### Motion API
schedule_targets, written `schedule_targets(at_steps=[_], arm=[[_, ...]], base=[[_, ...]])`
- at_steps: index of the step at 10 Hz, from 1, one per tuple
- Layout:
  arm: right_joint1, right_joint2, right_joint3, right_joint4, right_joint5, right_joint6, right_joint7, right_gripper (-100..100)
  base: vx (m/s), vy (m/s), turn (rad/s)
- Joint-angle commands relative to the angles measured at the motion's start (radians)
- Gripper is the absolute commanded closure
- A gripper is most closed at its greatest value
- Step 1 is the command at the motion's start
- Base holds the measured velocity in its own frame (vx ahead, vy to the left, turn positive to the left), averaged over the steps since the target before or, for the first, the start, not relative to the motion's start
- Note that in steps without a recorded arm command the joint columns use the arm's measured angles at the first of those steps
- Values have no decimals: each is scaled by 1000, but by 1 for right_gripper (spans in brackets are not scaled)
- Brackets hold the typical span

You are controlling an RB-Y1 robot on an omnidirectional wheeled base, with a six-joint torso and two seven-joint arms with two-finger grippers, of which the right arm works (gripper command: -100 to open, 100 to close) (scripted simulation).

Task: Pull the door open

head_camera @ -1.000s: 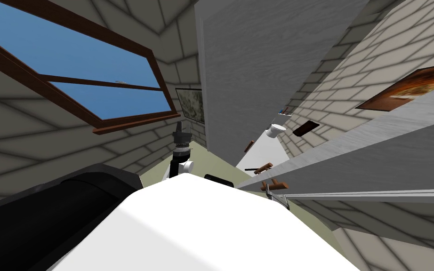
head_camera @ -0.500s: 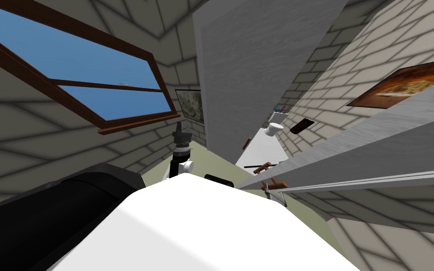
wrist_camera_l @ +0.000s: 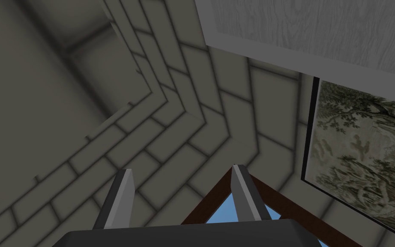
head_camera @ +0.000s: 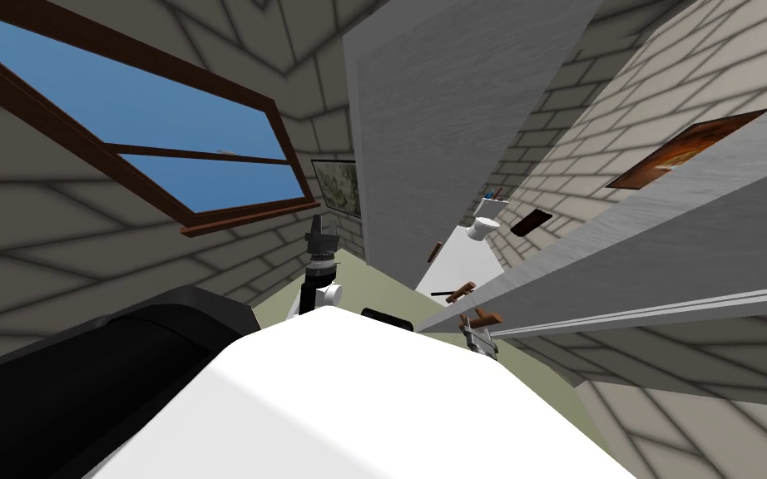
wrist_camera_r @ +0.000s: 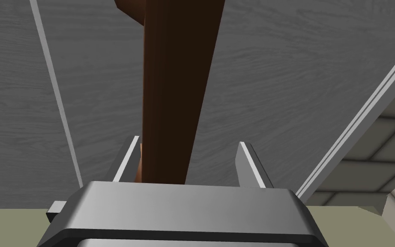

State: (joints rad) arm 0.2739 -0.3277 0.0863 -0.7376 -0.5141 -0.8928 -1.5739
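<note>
My right gripper (wrist_camera_r: 188,143) has its fingers apart astride the brown handle (wrist_camera_r: 175,85) of the grey door (wrist_camera_r: 286,85), which looks partly swung open, so most of the pull seems left; my left gripper (wrist_camera_l: 179,171) idles, fingers apart.

window (head_camera: 199,158): brown frame, blue panes | landscape picture (head_camera: 338,187): near its corner | white toilet (head_camera: 482,228): on white floor (head_camera: 461,270)

Left gripper (wrist_camera_l: 181,171), right gripper (wrist_camera_r: 188,143): dark grey box, thin light-grey blade fingers (wrist_camera_l: 124,193). Left arm (head_camera: 320,274) white, dark ribbed joints.
</note>
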Motion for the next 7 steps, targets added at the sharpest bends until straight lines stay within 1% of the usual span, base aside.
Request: schedule_targets(at_steps=[1,3,4,5,6,7], arm=[[-28,-8,-2,30,4,13,-5,100],[-60,-6,7,49,13,12,-13,100],[-93,-4,16,68,22,10,-20,100],[-93,-4,16,68,22,10,-20,100],[-125,-2,25,86,32,9,-28,100],[-133,-2,28,90,34,9,-30,100]], base=[[-32,-11,13],[-17,-7,20],[-7,-23,25],[-5,-20,21],[-2,-19,23],[5,-23,31]])
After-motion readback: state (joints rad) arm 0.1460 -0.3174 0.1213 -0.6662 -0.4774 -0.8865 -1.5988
